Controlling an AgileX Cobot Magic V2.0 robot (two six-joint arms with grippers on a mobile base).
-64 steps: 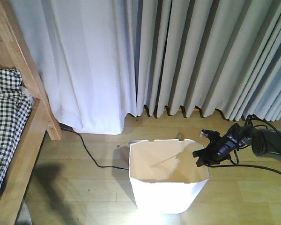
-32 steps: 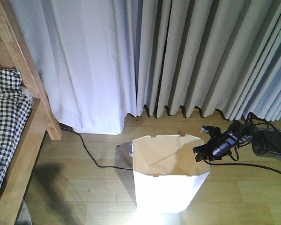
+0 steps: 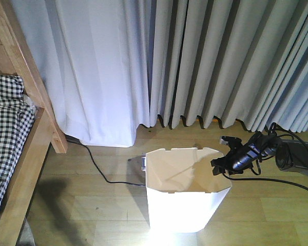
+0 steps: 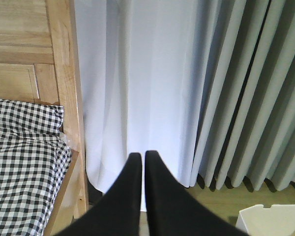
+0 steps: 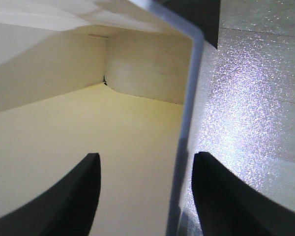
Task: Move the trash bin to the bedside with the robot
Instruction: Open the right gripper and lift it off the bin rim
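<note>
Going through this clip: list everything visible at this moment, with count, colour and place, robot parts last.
trash bin: one, white, on the floor at centre, empty as far as visible.
bed: one, light brown wooden frame, left edge.
bedding: one, black-and-white checked, on the bed.
curtains: white panel at left, grey pleated ones at right, along the back wall.
cable: one, black, on the floor from under the white curtain toward the bin.
floor: light wood planks.
right gripper: black, open, fingers astride the bin's right wall.
left gripper: black, shut, empty, facing the curtains.
</note>
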